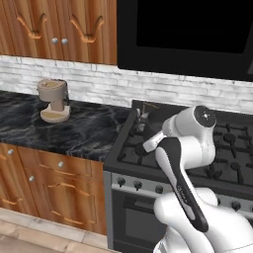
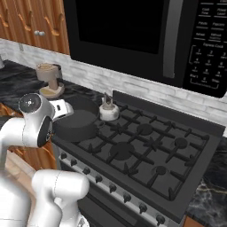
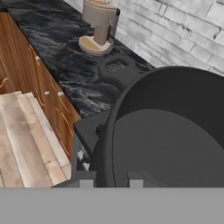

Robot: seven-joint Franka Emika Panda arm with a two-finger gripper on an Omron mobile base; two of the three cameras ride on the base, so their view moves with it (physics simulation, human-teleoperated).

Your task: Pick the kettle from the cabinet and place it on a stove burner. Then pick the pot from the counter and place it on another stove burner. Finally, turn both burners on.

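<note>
Gripping the pot [image 3: 175,131] by its near rim, fingertips [image 3: 86,182] narrowed, 1 either side.

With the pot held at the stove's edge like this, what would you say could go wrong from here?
1. The gripper pinches only the near rim of the pot, so the pot might tip or slip.
2. The kettle stands right beside the pot on the back left burner; a nudge could knock it.
3. The pot sits over the stove's left edge, so released off-centre it may rock on the grate prongs.
</note>
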